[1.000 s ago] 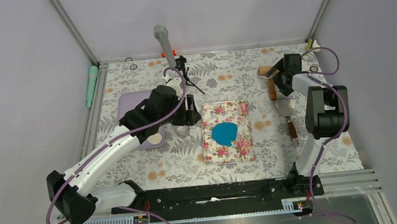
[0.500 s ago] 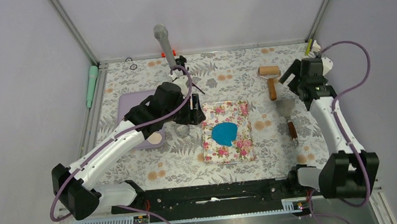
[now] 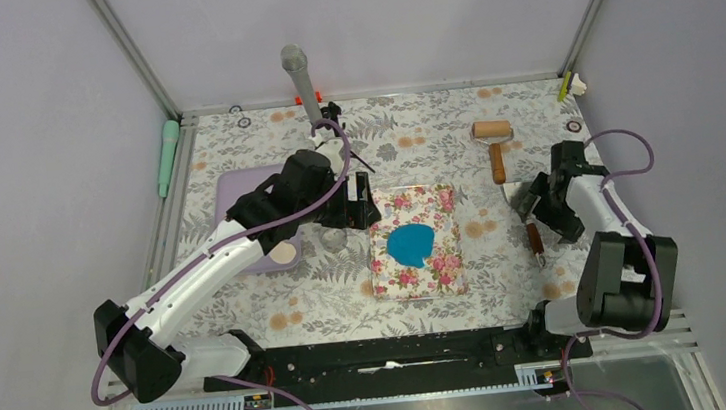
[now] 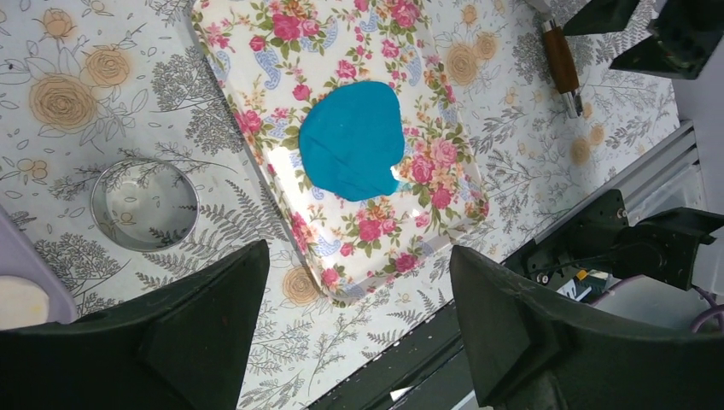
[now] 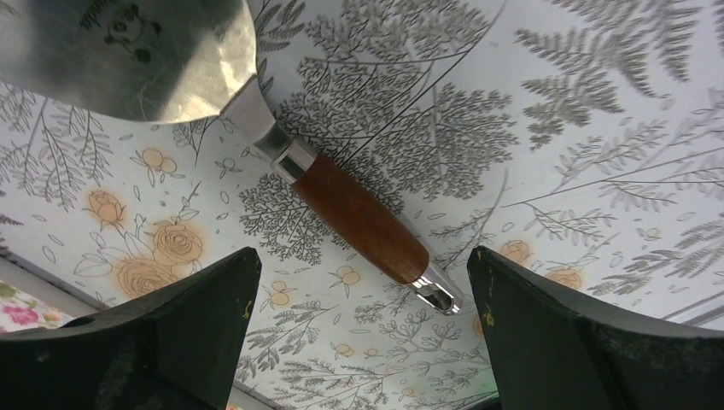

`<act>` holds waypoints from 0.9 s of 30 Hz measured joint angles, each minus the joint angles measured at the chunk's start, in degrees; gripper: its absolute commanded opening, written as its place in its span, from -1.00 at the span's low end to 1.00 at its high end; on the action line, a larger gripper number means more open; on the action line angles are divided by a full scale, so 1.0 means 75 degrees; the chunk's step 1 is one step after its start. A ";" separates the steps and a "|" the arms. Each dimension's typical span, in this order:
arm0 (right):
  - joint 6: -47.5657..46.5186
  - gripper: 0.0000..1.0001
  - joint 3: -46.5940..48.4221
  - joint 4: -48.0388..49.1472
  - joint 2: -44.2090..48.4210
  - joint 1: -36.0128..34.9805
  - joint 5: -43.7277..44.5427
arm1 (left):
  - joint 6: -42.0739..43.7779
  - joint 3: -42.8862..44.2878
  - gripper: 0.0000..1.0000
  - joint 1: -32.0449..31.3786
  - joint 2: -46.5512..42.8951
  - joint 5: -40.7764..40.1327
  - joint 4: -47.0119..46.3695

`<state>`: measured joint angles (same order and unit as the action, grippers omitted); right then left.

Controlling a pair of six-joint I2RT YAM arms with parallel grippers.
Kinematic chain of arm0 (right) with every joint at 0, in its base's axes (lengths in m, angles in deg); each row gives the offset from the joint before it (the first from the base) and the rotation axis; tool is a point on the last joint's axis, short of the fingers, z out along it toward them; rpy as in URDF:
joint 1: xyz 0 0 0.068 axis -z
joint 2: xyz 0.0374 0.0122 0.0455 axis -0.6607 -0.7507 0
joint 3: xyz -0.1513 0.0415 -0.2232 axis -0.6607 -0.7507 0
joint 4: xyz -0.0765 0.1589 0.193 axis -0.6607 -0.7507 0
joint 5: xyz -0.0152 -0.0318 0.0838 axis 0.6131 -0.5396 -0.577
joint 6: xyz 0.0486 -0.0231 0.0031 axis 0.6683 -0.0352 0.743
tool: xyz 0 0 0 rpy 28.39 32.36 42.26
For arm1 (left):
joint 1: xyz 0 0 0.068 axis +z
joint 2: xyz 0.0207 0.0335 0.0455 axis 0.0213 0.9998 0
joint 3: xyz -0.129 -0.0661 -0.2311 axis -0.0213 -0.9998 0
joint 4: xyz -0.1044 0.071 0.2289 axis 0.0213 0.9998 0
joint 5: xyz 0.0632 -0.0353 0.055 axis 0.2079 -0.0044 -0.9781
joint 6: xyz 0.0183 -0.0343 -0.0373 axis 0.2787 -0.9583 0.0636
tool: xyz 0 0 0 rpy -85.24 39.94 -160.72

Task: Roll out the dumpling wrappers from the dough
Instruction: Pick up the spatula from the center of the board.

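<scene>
The dough (image 3: 410,245) is a flattened bright blue sheet with a notch on one edge, lying on the floral pink mat (image 3: 445,267). In the left wrist view the dough (image 4: 352,139) lies ahead of my left gripper (image 4: 359,256), which hovers open and empty above the mat's (image 4: 256,51) back-left corner. The wooden roller (image 3: 493,137) rests at the back right, untouched. My right gripper (image 3: 545,210) hangs open over a wood-handled spatula (image 5: 359,218), right gripper (image 5: 363,256) holding nothing. The dumpling wrappers are out of view.
A clear ring cutter (image 3: 334,238) sits left of the mat, also seen as the ring cutter (image 4: 145,203). A purple tray (image 3: 237,192) with a cream disc lies at the left. A grey post (image 3: 298,71) stands at the back; a green tool (image 3: 168,153) lies beyond the left rail.
My right arm has swung from the roller at the back down to above the spatula. The left gripper's jaws have widened; that arm has barely moved.
</scene>
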<state>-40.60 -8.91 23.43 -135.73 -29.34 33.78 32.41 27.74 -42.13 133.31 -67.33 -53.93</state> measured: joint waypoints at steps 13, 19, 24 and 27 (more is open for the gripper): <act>-0.0449 0.42 -0.0201 0.0466 -0.1527 0.0000 -0.1212 | 0.0012 0.0157 0.72 0.0003 0.0140 0.0370 -0.0015; -0.0475 0.25 -0.0038 0.0309 -0.1734 0.0006 -0.1119 | 0.0003 0.0358 0.75 0.0067 0.0248 0.0557 0.0219; -0.0522 -0.97 -0.0003 0.0274 -0.1813 0.0020 -0.1040 | -0.0058 0.0498 0.75 0.0254 0.0315 0.0679 0.0297; -0.0449 -1.00 0.0061 0.0338 -0.1851 0.0055 -0.1224 | -0.0143 0.0560 0.75 0.0484 0.0391 0.0918 0.0344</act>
<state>-43.96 -8.45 25.96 -149.61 -28.93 24.60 31.34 31.93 -38.50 136.24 -60.45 -51.35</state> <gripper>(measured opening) 0.176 0.873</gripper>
